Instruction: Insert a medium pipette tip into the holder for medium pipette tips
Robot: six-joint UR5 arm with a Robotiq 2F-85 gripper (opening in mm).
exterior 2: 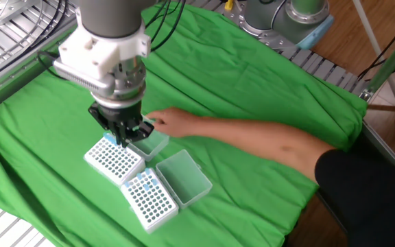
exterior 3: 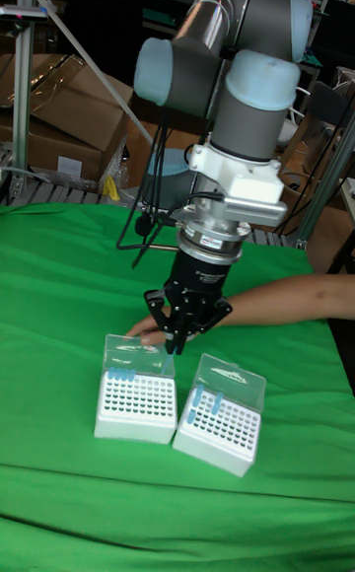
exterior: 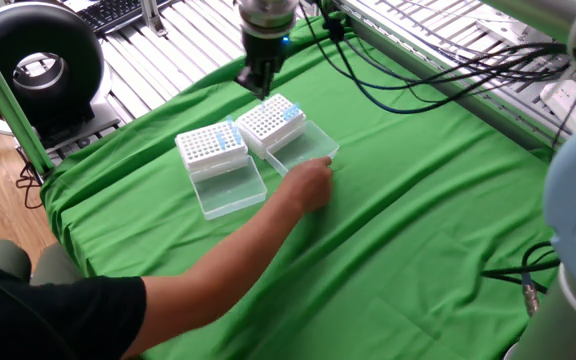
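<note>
While the gripper (exterior: 260, 88) hangs with fingers pinched on a pipette tip (exterior: 262, 93), the rack (exterior: 272, 120) sits just below it; from the other side, a hand (exterior 2: 162, 122) touches the lid beside it; the tall view shows a second rack (exterior 3: 219, 428) nearby

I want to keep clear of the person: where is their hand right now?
In one fixed view the hand rests on the open clear lid of the white rack under the gripper, right of the other rack.
</note>
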